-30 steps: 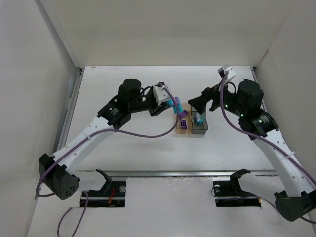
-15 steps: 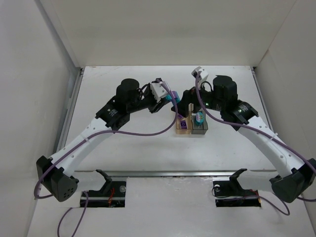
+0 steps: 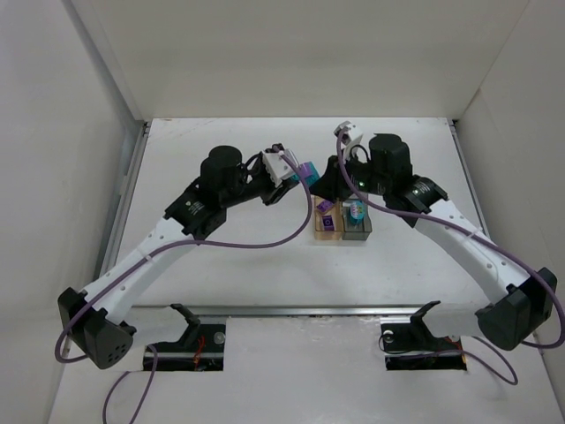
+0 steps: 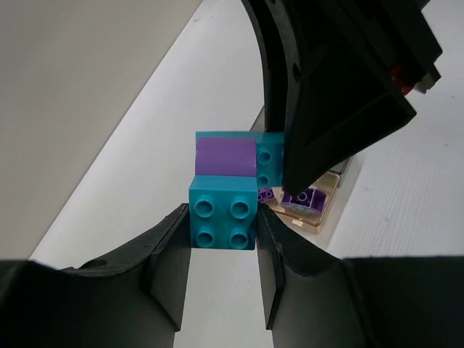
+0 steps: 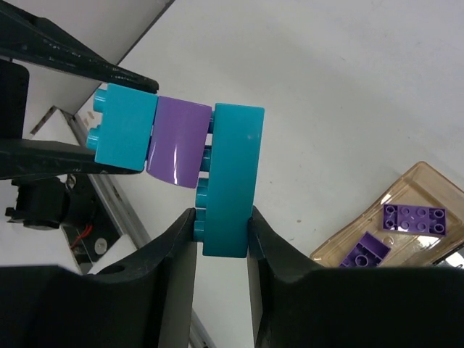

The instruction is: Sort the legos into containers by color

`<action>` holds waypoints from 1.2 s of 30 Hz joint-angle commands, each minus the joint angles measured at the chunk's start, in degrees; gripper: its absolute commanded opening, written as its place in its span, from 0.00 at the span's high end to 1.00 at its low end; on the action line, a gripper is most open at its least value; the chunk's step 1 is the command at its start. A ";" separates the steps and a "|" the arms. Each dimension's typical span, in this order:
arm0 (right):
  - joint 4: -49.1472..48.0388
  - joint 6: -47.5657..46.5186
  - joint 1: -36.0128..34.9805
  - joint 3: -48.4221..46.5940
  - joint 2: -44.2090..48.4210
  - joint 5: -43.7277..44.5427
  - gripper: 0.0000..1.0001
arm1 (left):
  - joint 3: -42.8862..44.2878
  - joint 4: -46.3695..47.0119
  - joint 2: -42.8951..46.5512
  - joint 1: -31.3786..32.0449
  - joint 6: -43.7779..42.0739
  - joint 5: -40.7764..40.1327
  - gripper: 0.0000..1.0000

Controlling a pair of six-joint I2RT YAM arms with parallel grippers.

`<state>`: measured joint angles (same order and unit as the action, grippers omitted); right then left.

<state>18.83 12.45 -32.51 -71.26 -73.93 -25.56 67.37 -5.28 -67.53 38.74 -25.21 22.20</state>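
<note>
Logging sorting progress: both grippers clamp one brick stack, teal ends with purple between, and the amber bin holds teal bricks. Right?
No: the amber bin holds purple bricks, per the right wrist view. The left gripper and right gripper do both clamp the brick stack, teal ends with purple between.

teal-purple-teal lego stack (image 5: 177, 141) aloft; purple bricks (image 5: 415, 217) in amber bin (image 3: 327, 231); teal brick (image 3: 356, 210) in grey bin (image 3: 357, 233)

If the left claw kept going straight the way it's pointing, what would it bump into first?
Most likely the right claw, though depth is unclear. The left claw grips one end of a teal-purple-teal brick stack, and the right claw grips the other end, so the stack would be pushed into it.
</note>
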 commanded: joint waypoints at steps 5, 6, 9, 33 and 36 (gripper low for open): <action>-5.56 3.54 -0.62 0.16 -0.07 2.86 1.00 | -1.02 5.37 2.49 0.63 1.22 2.06 1.00; -5.56 4.24 -0.62 0.68 -0.07 3.93 1.00 | -1.63 5.37 3.01 0.63 1.22 2.06 1.00; -3.63 6.97 1.04 0.69 -2.18 7.10 1.00 | -1.63 5.37 3.63 0.63 1.22 2.06 1.00; 5.52 11.64 6.58 14.05 -6.04 33.22 1.00 | -5.41 5.37 4.77 0.63 3.50 -2.86 1.00; 6.04 10.58 7.29 14.05 -8.59 31.37 0.78 | -5.41 5.37 4.77 0.63 3.50 -2.86 1.00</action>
<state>26.39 24.45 -25.80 -57.52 -81.01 6.13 62.26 -2.74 -64.62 39.05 -22.79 19.42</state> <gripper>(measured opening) 0.353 0.330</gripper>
